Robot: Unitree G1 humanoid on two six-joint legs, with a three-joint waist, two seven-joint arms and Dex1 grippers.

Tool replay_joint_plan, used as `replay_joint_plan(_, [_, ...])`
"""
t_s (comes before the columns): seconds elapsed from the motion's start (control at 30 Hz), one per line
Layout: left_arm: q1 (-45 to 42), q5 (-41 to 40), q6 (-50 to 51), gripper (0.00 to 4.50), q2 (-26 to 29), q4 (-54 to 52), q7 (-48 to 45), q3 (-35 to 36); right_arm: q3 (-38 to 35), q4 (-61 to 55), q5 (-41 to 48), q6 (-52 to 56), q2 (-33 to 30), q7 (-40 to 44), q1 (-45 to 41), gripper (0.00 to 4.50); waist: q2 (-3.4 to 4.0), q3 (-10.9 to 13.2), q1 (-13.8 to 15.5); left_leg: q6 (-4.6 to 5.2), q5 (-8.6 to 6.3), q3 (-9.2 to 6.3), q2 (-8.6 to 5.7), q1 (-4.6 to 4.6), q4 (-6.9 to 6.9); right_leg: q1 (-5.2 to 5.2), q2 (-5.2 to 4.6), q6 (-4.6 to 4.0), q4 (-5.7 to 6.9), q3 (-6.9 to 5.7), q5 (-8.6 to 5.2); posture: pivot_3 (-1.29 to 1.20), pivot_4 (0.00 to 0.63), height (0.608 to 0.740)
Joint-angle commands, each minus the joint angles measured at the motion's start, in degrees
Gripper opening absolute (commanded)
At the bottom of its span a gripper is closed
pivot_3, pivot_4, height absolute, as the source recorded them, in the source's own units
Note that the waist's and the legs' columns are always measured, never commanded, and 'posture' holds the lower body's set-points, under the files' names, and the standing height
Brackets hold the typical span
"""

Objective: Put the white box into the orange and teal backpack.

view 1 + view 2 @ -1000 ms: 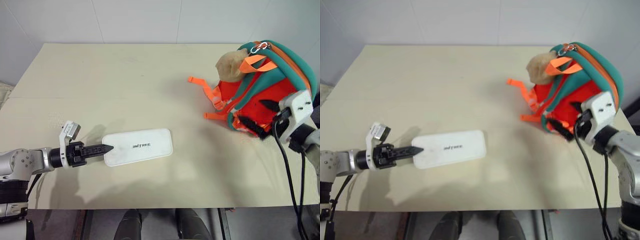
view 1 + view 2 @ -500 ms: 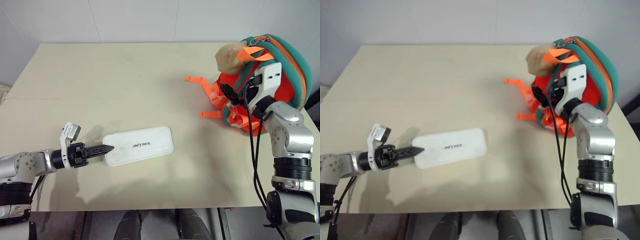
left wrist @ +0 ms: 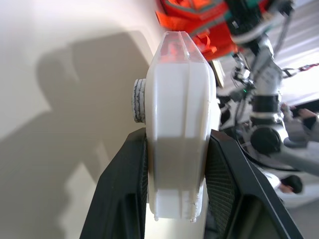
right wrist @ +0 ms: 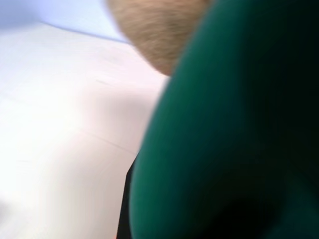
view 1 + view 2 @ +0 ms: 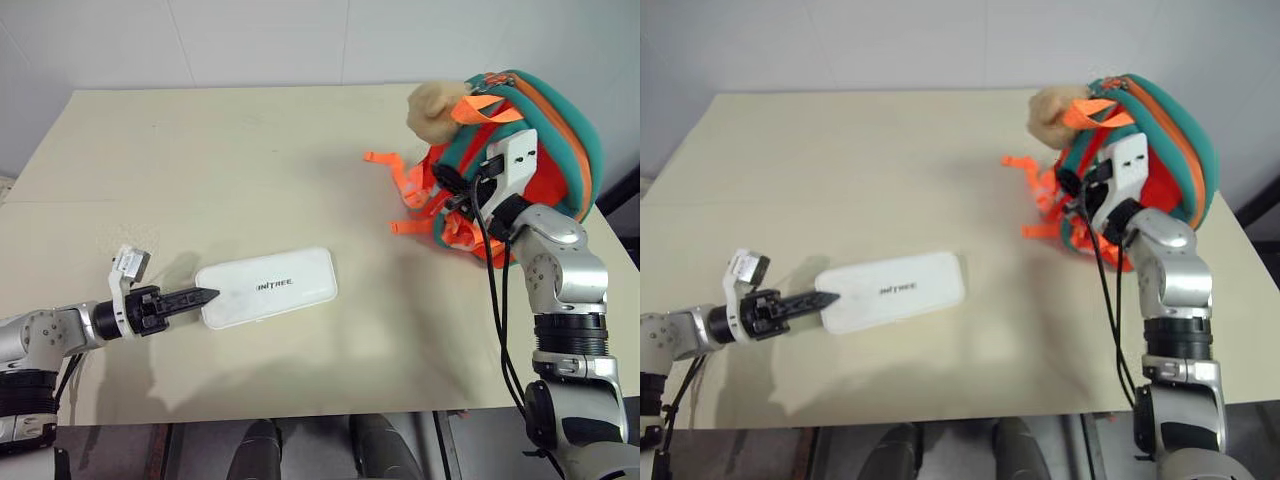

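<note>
Lying outside the orange and teal backpack, white box in left claw; right claw's state unclear.

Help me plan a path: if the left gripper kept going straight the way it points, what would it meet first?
First the white box that the left gripper already clamps. Past its far end lies bare table; the orange and teal backpack seems farther along that line, though depth is unclear.
</note>
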Motion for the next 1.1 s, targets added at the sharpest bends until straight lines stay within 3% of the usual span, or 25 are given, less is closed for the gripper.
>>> replay_joint_plan(0.03, [-2.86,-2.99,2.12,1.25,1.19,0.40,4.46,7.93,1.79,-8.39,6.53,4.03,-1.13,7.25,0.14,0.02,0.00,0.00,0.04,0.00,0.00,-0.01,0.02,-0.01,0.01,-0.02,0.02,-0.01,0.02,0.00,0.00,0.00,0.150,0.740])
replay_joint_plan(0.3, [-0.06,-2.87,4.56,1.25,5.61,-0.78,6.54,14.24,0.78,-22.35,33.69,28.62,-6.60,18.44,-1.06,0.02,0.02,0.01,0.00,-0.02,0.00,-0.01,0.02,-0.05,-0.16,-0.09,-0.01,-0.07,-0.06,0.01,-0.07,0.00,0.150,0.740])
replay_joint_plan(0.47, [1.27,-2.94,3.49,1.25,5.04,-0.82,8.59,17.32,-1.28,-24.88,48.63,40.19,-12.24,19.62,0.07,0.02,0.01,0.01,0.44,-0.01,-0.01,-0.02,0.03,-0.07,-0.20,-0.09,-0.04,-0.10,-0.17,-0.04,-0.10,0.00,0.150,0.740])
replay_joint_plan(0.63, [3.41,-5.13,7.47,1.25,3.93,-3.33,10.94,19.78,-2.10,-25.99,56.39,47.39,-21.53,24.95,4.09,0.02,-0.01,0.00,0.62,0.02,-0.03,-0.01,0.00,-0.12,-0.27,-0.07,-0.10,-0.10,-0.39,-0.06,-0.10,0.00,0.150,0.740])
replay_joint_plan(0.77, [5.32,-5.85,6.87,1.25,2.97,-5.74,10.85,20.35,-0.03,-23.61,50.55,45.69,-25.52,27.61,6.40,0.02,-0.03,-0.01,0.69,0.06,-0.08,0.04,-0.02,-0.16,-0.27,-0.08,-0.14,-0.08,-0.51,-0.06,-0.11,0.00,0.150,0.740])
replay_joint_plan(0.93, [4.26,-8.97,4.38,1.25,0.94,-9.74,11.42,24.03,3.28,-20.89,44.36,41.67,-23.77,28.45,6.15,0.02,-0.04,0.00,0.53,0.06,-0.08,0.06,-0.02,-0.16,-0.11,-0.07,-0.11,-0.06,-0.43,-0.04,-0.08,0.00,0.150,0.740])
replay_joint_plan(1.1, [2.76,-18.53,5.81,1.25,-0.16,-17.04,14.39,31.19,6.06,-19.10,40.20,39.05,-21.06,28.99,6.00,0.02,-0.06,0.00,0.63,0.02,-0.10,0.05,0.00,-0.20,-0.10,-0.07,-0.10,-0.05,-0.46,-0.05,-0.08,0.00,0.150,0.740])
